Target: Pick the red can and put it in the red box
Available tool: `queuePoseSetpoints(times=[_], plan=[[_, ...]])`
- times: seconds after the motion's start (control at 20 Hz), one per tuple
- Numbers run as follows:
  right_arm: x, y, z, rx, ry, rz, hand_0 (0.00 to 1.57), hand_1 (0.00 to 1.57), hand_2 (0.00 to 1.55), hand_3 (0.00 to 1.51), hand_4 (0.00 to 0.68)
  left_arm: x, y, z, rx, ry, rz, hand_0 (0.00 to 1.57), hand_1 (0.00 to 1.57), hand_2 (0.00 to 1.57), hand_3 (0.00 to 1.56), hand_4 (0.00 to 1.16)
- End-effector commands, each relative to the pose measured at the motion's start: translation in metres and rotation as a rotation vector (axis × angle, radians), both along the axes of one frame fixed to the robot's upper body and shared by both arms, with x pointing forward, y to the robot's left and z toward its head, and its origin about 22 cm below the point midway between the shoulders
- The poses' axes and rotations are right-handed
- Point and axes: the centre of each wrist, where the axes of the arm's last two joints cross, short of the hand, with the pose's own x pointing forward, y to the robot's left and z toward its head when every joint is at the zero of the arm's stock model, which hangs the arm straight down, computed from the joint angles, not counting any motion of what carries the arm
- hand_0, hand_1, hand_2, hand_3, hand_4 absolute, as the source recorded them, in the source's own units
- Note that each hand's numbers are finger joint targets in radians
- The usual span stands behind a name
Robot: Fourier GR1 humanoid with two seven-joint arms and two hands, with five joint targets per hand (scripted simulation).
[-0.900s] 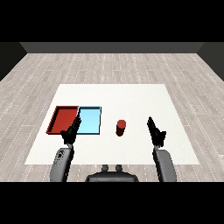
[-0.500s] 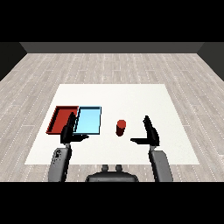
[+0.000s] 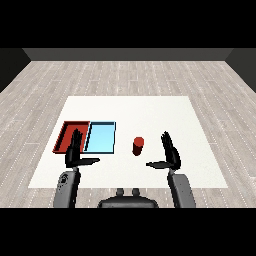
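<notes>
The red can point(image 3: 138, 145) stands upright on the white table, just right of the light blue tray point(image 3: 100, 137). The red tray point(image 3: 67, 136) lies left of the blue one. My right hand point(image 3: 171, 154) is open to the right of the can, fingers straight and thumb stretched toward it, with a gap between them. My left hand point(image 3: 75, 152) is open too, held over the near edge of the red tray, thumb pointing right.
The white table point(image 3: 150, 112) stretches well behind the trays and the can. Its near edge runs just in front of both hands. Grey wooden floor surrounds it.
My right hand has moved left and nearer to the can, turning its palm toward it. The left hand has moved left too. The can stands where it was.
</notes>
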Motion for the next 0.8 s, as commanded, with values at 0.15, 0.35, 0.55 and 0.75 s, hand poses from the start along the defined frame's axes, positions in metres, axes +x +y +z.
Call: queuePoseSetpoints(times=[0.15, 0.35, 0.55, 0.75], plan=[[-0.003, 0.001, 0.017, 0.023, -0.017, -0.019, 0.0, 0.0, 0.0, 0.0, 0.0, -0.01, 0.006, -0.023, -0.005, -0.032, 0.01, 0.0, 0.0, 0.0, 0.0, 0.0], [-0.008, 0.018, -0.016, 0.008, -0.009, -0.022, 0.0, 0.0, 0.0, 0.0, 0.0, 0.015, -0.005, -0.002, -0.02, -0.017, -0.018, 0.0, 0.0, 0.0, 0.0, 0.0], [0.005, -0.007, -0.002, 0.048, -0.002, -0.012, 0.0, 0.0, 0.0, 0.0, 0.0, 0.012, -0.013, -0.019, -0.008, -0.01, -0.004, 0.0, 0.0, 0.0, 0.0, 0.0], [0.028, 0.001, -0.013, 0.039, -0.008, -0.001, 0.0, 0.0, 0.0, 0.0, 0.0, 0.026, 0.007, -0.007, 0.003, -0.026, 0.0, 0.0, 0.0, 0.0, 0.0, 0.0]])
